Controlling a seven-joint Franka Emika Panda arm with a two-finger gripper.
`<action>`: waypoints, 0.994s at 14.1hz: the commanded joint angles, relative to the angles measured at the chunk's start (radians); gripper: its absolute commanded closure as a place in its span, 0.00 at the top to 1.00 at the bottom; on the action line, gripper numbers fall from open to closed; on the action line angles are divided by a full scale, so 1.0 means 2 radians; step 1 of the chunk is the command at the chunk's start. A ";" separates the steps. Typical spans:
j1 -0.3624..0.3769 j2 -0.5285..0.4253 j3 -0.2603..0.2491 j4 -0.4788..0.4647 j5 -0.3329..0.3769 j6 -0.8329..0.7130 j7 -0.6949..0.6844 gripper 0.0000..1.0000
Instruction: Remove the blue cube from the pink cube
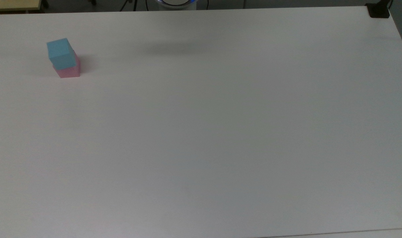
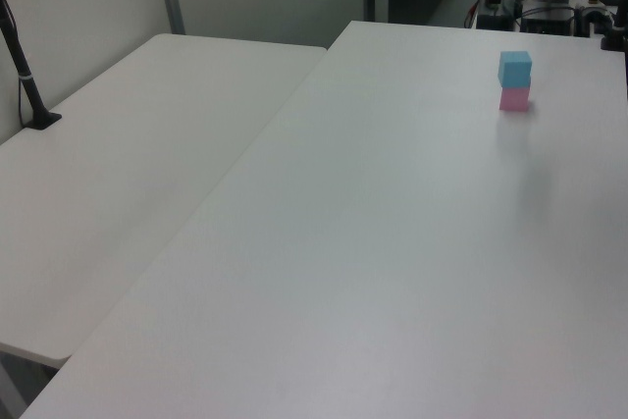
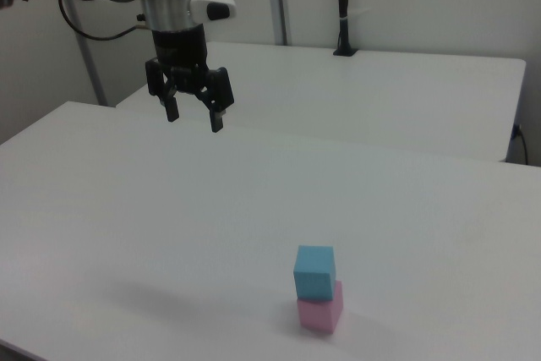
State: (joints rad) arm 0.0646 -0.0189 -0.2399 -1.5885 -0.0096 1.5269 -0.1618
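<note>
Gripper [image 3: 193, 116] hanging with fingers spread wide, holding nothing. Blue cube [image 3: 314, 271] sitting slightly askew atop pink cube [image 3: 320, 310], well below and apart. Probably light, rigid, matte; pinching opposite flat sides advised.

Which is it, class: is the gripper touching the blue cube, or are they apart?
Apart. In the right view the open gripper hangs high above the table, with bare tabletop between it and the blue cube, which sits on the pink cube.

Blue cube [image 1: 59, 52] stacked atop pink cube [image 1: 69, 70], slightly offset, twisted.
</note>
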 commanded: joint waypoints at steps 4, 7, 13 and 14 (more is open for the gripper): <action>-0.012 0.000 0.000 0.003 0.012 0.003 0.000 1.00; -0.012 0.000 -0.012 0.003 0.012 0.001 -0.020 1.00; -0.014 0.011 -0.060 -0.003 0.009 0.031 -0.086 1.00; -0.016 0.016 -0.071 -0.015 0.009 0.050 -0.103 1.00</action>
State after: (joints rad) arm 0.0400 -0.0097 -0.3201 -1.5888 -0.0039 1.5449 -0.2610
